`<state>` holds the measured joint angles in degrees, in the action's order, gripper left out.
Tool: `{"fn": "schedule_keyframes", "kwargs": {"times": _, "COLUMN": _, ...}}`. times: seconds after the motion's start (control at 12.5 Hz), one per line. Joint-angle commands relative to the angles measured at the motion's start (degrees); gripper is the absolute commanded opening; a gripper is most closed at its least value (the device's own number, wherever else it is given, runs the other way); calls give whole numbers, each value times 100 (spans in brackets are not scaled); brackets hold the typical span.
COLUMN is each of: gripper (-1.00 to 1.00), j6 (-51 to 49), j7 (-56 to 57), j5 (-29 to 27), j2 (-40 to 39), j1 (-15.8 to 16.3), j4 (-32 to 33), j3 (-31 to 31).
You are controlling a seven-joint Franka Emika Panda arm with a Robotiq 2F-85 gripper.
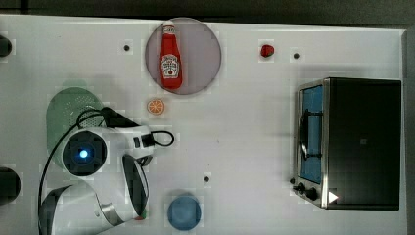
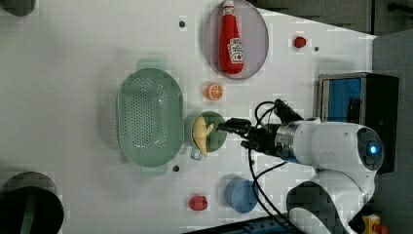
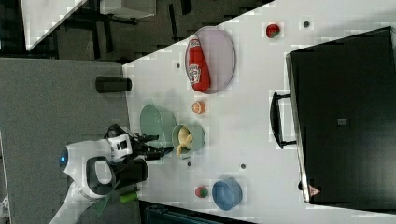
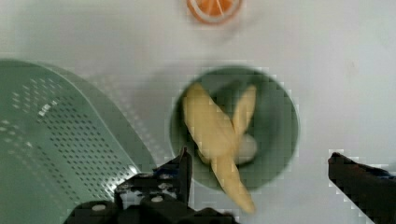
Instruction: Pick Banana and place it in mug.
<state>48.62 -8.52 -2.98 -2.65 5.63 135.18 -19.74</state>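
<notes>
Bright, even light with soft shadows (blocky compression blur throughout).

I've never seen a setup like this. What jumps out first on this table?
The white robot arm reaches toward a small green mug with a pale toy banana lying in it, one end poking over the rim. Its gripper hangs open above the mug. A red ketchup bottle lies on a round plate.

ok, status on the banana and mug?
End effector open, holding nothing, above the mug. Banana in mug, one tip poking over the rim. Green basket close beside the mug; nothing in the way.
</notes>
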Motion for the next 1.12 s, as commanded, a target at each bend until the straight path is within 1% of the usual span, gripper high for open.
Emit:
{"fn": "schedule_keyframes", "kwargs": {"times": 0.08, "gripper": 100, "j6": -1026, "j7": -171, "j5": -120, "j2": 613, "j1": -222, "j4": -704, "j3": 558}}
{"fn": "schedule_keyframes", "kwargs": {"times": 0.32, "gripper": 100, "j6": -2392, "j7": -144, "j5": -74, "j2": 1089, "j1": -268, "j4": -1522, "j3": 1147}}
{"fn": "schedule_keyframes", "kwargs": {"times": 0.56, "gripper": 100, "j6": -3512, "j7": -123, "j5": 337, "j2": 1295, "j1": -308, "j4": -2336, "j3": 1724}}
{"fn": "schedule_keyframes", "kwargs": {"times": 0.72, "gripper": 100, "j6": -4128, "j7": -123, "j5": 349, "j2": 1353, "j1": -333, "j4": -2701, "j3": 2040}}
{"fn": "schedule_keyframes", "kwargs": {"times": 0.8, "gripper": 100, "j6": -4358, "j7": -123, "j5": 338, "j2": 1376, "j1": -337, "j4": -2786, "j3": 2211}}
{"fn": "schedule_keyframes", "kwargs": {"times": 0.88, "gripper": 100, "j6": -4348, "j7": -120, "j5": 339, "j2": 1382, "j1": -337, "j4": -2835, "j3": 2350}}
{"fn": "schedule_keyframes", "kwargs": {"times": 1.12, "gripper": 100, "j6": -4300, "j7": -62, "j5": 347, "j2": 1374, "j1": -336, "j4": -2859, "j3": 2445}}
